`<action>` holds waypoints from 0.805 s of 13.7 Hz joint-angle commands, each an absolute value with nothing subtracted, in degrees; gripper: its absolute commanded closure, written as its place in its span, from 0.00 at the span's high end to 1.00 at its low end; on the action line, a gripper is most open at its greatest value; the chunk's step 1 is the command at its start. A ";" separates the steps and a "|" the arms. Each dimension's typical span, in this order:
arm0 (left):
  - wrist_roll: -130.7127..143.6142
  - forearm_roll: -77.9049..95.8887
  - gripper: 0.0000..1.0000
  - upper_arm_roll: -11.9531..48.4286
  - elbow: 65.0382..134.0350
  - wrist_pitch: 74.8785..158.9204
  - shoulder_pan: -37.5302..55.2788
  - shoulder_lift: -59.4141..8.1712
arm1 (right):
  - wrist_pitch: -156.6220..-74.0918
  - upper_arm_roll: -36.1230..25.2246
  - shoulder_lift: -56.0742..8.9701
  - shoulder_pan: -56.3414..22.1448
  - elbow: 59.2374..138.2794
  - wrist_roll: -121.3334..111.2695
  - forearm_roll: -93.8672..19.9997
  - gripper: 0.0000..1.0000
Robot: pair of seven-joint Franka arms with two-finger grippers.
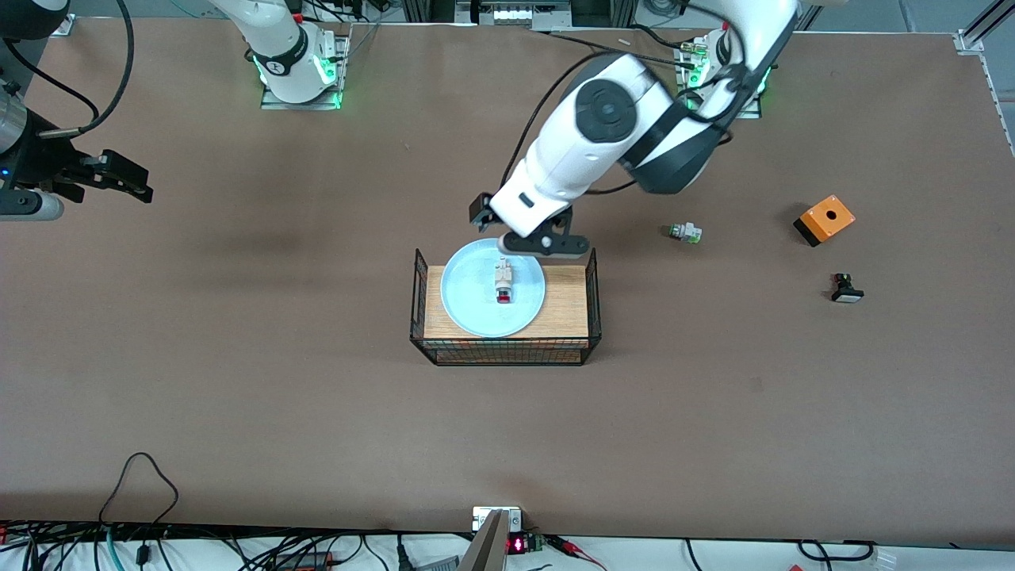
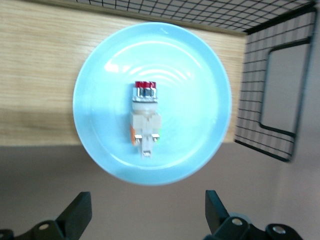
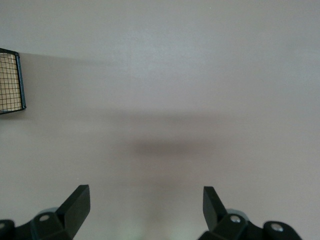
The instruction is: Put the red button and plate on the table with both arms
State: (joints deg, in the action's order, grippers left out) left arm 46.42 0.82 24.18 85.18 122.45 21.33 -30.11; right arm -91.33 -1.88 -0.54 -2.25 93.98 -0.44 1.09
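The pale blue plate point(image 1: 476, 309) point(image 2: 200, 100) lies in the black wire tray point(image 1: 504, 350) at mid-table. The red button point(image 1: 503, 284) point(image 2: 144, 117) lies on its side at the plate's centre, with its red cap toward the front camera. My left gripper point(image 1: 545, 243) point(image 2: 147, 200) hangs open over the tray's edge toward the robots' bases, just off the plate's rim, touching nothing. My right gripper point(image 1: 135, 181) point(image 3: 145, 195) waits open over bare table point(image 1: 238, 357) at the right arm's end, holding nothing.
A white switch with a green end point(image 1: 685, 233), an orange box point(image 1: 825, 220) and a black switch with a white cap point(image 1: 846, 289) lie toward the left arm's end. The tray's wire walls point(image 2: 270, 100) stand around the plate. A tray corner point(image 3: 11, 82) shows in the right wrist view.
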 commanded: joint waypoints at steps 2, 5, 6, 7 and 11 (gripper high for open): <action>52.20 -9.04 1.00 23.47 79.02 122.61 24.42 -36.90 | -90.88 -1.93 -1.76 -2.29 92.02 -0.53 0.26 1.00; 55.72 -12.64 1.00 22.94 75.77 122.61 26.10 -40.16 | -90.79 -1.93 -1.76 -2.20 91.93 -0.26 0.26 1.00; 55.72 -13.44 0.99 22.94 75.76 122.69 26.10 -40.25 | -90.70 -1.93 -1.76 -2.28 91.93 -0.26 0.26 1.00; 55.72 -14.14 0.96 22.85 75.76 123.48 26.10 -40.43 | -90.70 -1.93 -1.76 -2.29 91.93 -0.18 0.35 1.00; 55.81 -15.21 0.66 22.76 76.11 125.77 26.02 -40.87 | -90.53 -1.85 -1.85 -2.46 92.02 -0.79 0.35 1.00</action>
State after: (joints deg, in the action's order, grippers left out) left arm 54.78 -13.62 23.43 77.91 125.51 25.12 -39.80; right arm -91.32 -1.85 -1.11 -2.32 93.47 -0.40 1.04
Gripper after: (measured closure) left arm 0.203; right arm 0.000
